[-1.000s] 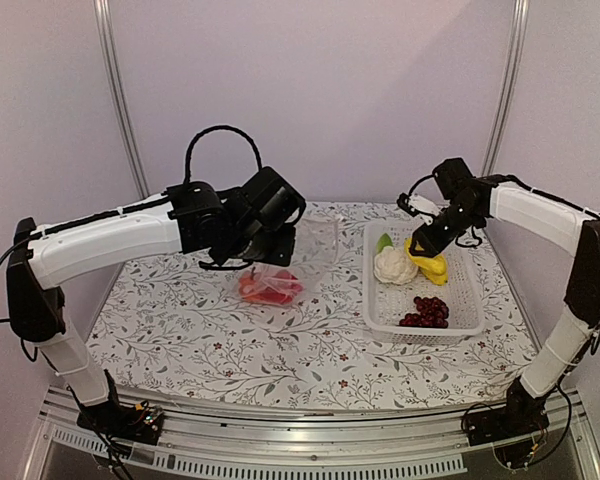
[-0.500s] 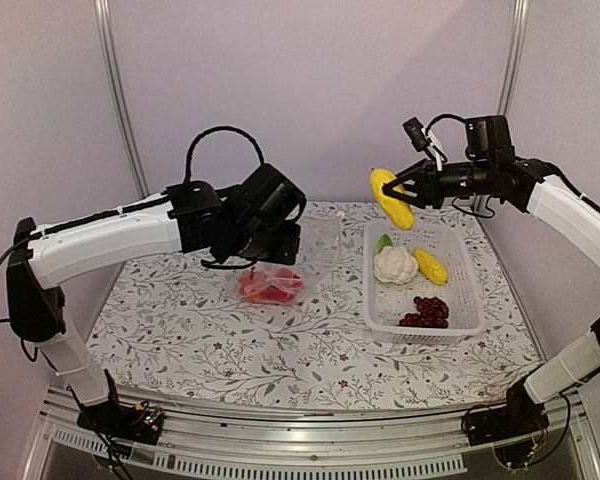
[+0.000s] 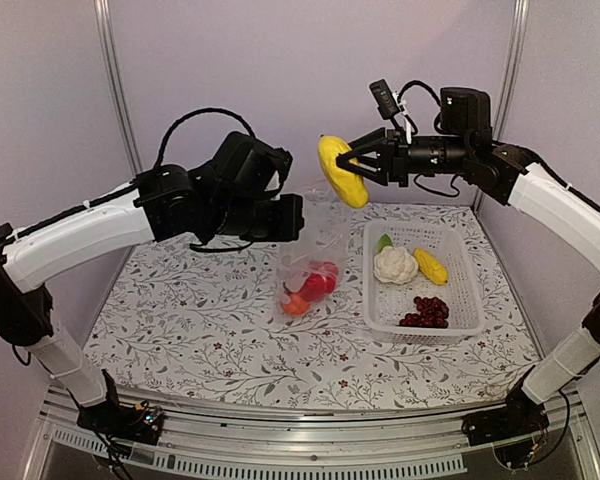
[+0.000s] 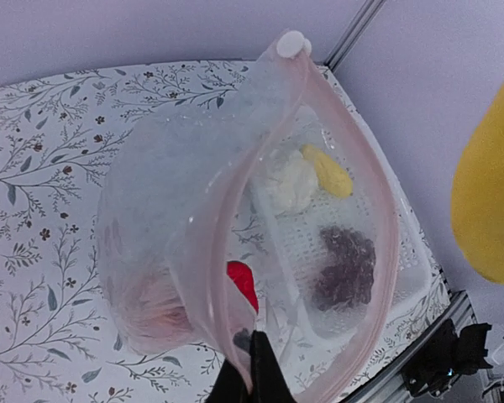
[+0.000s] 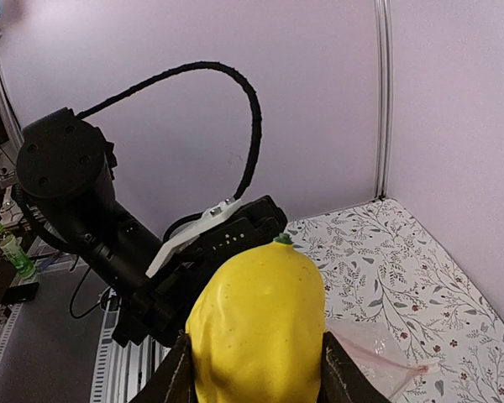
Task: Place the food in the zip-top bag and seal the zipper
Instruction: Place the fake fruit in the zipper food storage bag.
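Nearest you, the flower-patterned desk [image 3: 180, 340] carries a white mesh basket [image 3: 470, 325] on its right side. Inside it, the dark red grape bunch [image 3: 427, 312] lies at the near end. Farther back sit the white cauliflower [image 3: 394, 266], a small yellow piece [image 3: 431, 266] just beside it, and a small green piece [image 3: 384, 242] behind the cauliflower.

Left of the basket, the clear zip-top bag [image 3: 315, 250] hangs upright with its mouth on top. The red pepper [image 3: 318, 283] and orange pumpkin [image 3: 295, 303] sit in its sagging bottom, low over the desk. Your left fingers [image 4: 250, 357] are pinched closed on the bag's rim. From the left wrist, the pinkish zipper [image 4: 378, 218] runs in an open loop, so the mouth gapes.

Farther back and higher, your right fingers [image 3: 360, 165] clasp a large yellow piece [image 3: 341, 171] in the air, up beside the bag's mouth and not touching it.
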Robot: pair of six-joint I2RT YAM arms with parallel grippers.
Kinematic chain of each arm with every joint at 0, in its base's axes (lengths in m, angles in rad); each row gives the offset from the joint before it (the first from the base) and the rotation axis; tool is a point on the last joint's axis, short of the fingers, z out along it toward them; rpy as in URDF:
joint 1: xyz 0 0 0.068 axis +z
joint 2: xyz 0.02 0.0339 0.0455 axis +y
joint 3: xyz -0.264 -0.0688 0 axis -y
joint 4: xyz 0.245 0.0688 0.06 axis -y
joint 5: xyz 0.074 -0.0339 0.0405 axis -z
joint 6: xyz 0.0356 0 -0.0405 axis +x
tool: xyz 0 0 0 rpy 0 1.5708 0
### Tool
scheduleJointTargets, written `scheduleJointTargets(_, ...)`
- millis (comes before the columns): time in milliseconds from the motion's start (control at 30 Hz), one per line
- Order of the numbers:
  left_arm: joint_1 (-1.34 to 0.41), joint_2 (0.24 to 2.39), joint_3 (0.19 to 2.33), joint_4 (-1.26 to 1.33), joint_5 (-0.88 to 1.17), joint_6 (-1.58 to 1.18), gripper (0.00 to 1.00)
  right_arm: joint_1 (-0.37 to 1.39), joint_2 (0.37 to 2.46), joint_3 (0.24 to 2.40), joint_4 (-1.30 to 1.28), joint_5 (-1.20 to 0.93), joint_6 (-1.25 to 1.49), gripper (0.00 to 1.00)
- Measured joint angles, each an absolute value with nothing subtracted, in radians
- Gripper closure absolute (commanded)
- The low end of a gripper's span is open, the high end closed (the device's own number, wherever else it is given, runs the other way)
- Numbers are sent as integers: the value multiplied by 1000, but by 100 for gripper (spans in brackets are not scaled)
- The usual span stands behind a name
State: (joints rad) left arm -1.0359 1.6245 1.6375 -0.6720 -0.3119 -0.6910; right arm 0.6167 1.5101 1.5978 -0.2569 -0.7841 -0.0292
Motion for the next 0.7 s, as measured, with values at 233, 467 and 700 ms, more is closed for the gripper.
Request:
scheduleJointTargets(233, -1031, 1600, 1637, -622, -253, -707, 100, 621, 1582, 1580, -153, -780, 33, 97)
scheduleJointTargets(467, -1017, 1594, 1599, -586, -229, -719, 100, 622, 1623, 1518, -12, -784, 110, 69)
scheduleJointTargets(700, -990, 1568, 1527, -556, -221, -738, 100, 629, 1674, 1509, 5, -774, 116, 29)
